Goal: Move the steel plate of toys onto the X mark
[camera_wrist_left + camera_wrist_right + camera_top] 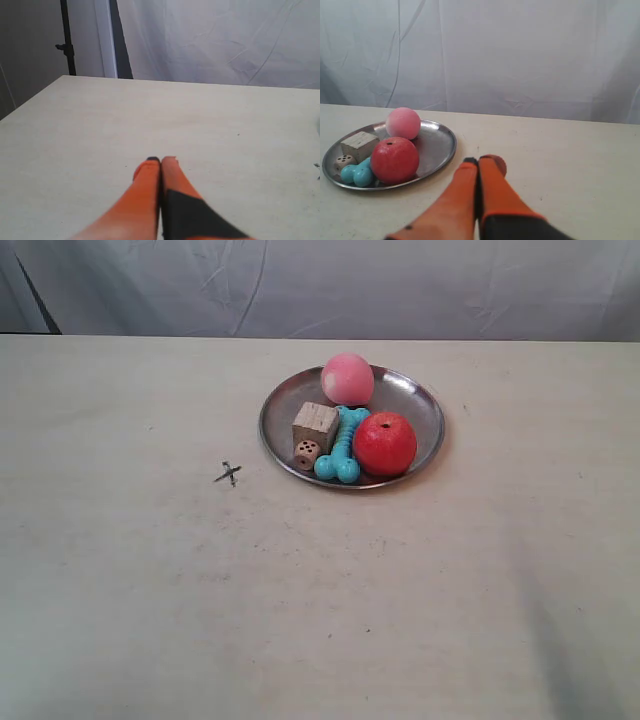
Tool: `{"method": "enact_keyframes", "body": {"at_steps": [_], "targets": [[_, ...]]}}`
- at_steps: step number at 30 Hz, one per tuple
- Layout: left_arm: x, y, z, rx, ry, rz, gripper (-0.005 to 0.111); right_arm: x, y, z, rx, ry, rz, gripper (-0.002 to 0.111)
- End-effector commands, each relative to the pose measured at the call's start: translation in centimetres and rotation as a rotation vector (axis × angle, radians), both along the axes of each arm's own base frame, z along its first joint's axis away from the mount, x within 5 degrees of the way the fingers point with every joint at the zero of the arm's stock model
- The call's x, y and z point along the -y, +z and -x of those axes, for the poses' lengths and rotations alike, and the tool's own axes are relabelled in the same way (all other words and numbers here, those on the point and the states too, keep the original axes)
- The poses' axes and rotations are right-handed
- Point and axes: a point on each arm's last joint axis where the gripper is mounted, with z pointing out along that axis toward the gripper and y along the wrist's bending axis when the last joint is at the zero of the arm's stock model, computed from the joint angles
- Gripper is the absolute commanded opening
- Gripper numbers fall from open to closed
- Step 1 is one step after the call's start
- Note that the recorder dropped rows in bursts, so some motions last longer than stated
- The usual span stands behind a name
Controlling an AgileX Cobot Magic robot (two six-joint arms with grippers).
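The steel plate (420,408) rests on the pale table, right of centre in the exterior view. It holds a pink ball (348,378), a red apple-like ball (385,443), a turquoise bone (343,447), a wooden cube (315,424) and a small die (307,453). The X mark (229,474) lies on the table to the plate's left, apart from it. In the right wrist view my right gripper (479,160) is shut and empty, high above the table and well short of the plate (440,145). My left gripper (160,160) is shut over bare table. Neither gripper shows in the exterior view.
A pale backdrop cloth (330,285) hangs behind the table's far edge. A dark pole (66,37) stands beyond the table corner in the left wrist view.
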Motion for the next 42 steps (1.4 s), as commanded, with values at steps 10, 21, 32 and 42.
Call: {"method": "enact_keyframes", "body": {"at_steps": [10,21,32,42], "targets": [[0.1,-0.1,0.0,0.004,-0.006,0.006,0.0,0.0,-0.1,0.0,0.002,-0.004,-0.001,0.0],[0.0,-0.1,0.1,-0.001,-0.003,-0.036,0.0,0.0,-0.1,0.0,0.001,0.0,-0.044,0.0],[-0.1,0.2,0.0,0.023,0.0,-0.092,0.0,-0.5,0.6,0.0,0.044,0.037,-0.674,0.0],[0.0,1.8,0.0,0.204,-0.007,-0.069,0.0,-0.4,1.1,0.1,0.076,0.038,-1.075,0.0]]}}
